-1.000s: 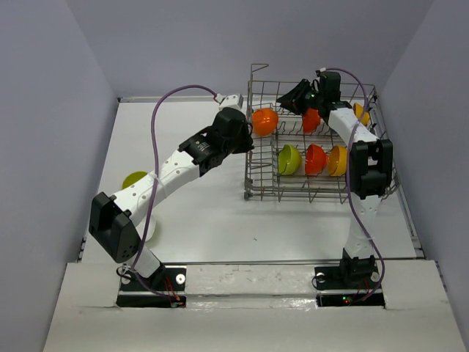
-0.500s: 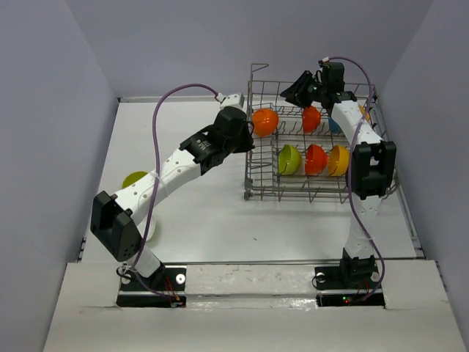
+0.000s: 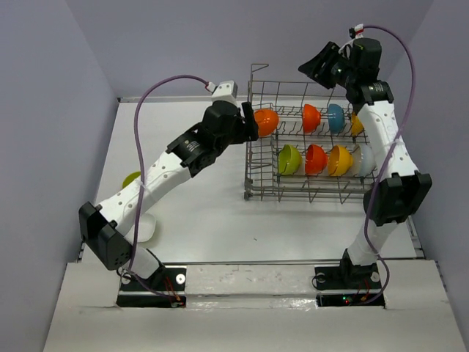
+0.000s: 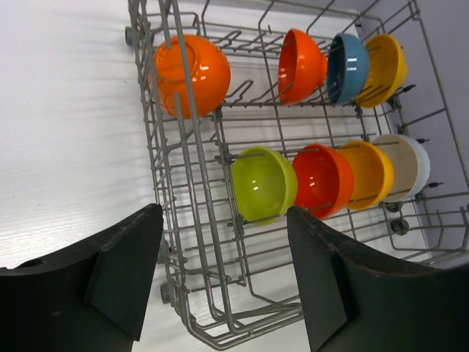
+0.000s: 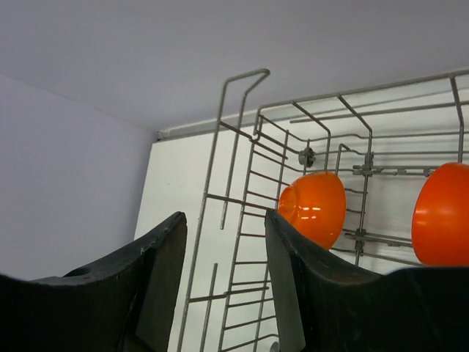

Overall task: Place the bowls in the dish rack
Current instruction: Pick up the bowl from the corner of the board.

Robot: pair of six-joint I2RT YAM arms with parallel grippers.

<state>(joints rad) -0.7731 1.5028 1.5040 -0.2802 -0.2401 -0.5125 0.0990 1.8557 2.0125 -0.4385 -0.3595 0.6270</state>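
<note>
Bowls (image 4: 264,183) stand on edge in two rows inside the dish rack (image 3: 250,158) (one yellow bowl (image 3: 132,178) sits apart on the tabletop (image 3: 212,213)). The left claw (image 4: 223,220) hangs beside the rack's left wall, fingers apart and empty. The right claw (image 5: 225,216), above the far edge, is also parted and holds nothing.

The right arm has swung up out of the rack (image 3: 308,195). The right gripper (image 3: 314,64), which was down in the back row beside the red bowl (image 3: 311,117), now hangs above the far rim with its jaws a little wider and nothing between them. With that arm lifted, the blue bowl (image 3: 335,117) and the white bowl (image 3: 364,161) have come into sight. The left gripper (image 3: 249,123), closed a second ago beside the orange bowl (image 3: 265,121), has spread wide, and its arm has risen, elbow shifted left.
</note>
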